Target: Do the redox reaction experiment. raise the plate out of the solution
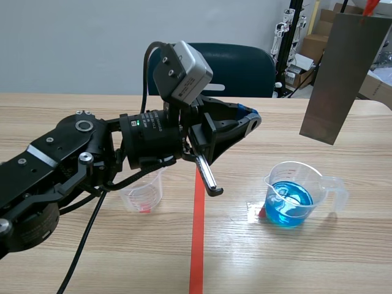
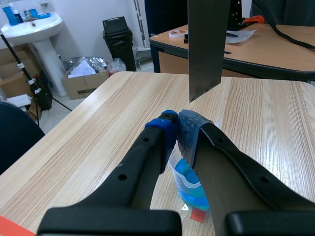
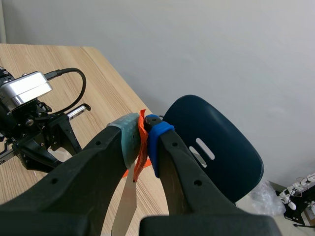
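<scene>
Broadly, we see a pale wood-grain tabletop (image 1: 306, 257) filling the lower two thirds of the scene view, with an orange-red tape line (image 1: 197, 245) running up its middle. Behind it stand a plain grey-white wall and a dark blue moulded chair (image 1: 245, 67), and cardboard boxes (image 1: 312, 43) are stacked at the upper right. In the left wrist view we also make out a white washbasin (image 2: 32, 27) and a black bin (image 2: 118, 34) on the floor past the tabletop's edge.

We find the flat rectangular grey metal plate (image 1: 346, 73) hanging in the air at the upper right of the scene view, fully clear of the liquid. Its long axis runs nearly vertical, leaning so that its lower end sits further left than its top. That lower end points down toward the tabletop, above and to the right of the clear plastic measuring beaker (image 1: 304, 168) and apart from it. The beaker stands at the lower right and holds bright blue solution (image 1: 289, 208).

To us the plate looks dull, matte and evenly grey, with straight edges. An orange-red tape tab (image 1: 369, 7) sits at its top.

We see the right end effector (image 3: 144, 129) pinching that tab, with the plate hanging edge-on beneath it. The left end effector (image 1: 252, 117) is at the centre of the scene view, its pads pressed together on nothing. A small clear plastic cup with red markings (image 1: 144, 193) stands at the lower left.
</scene>
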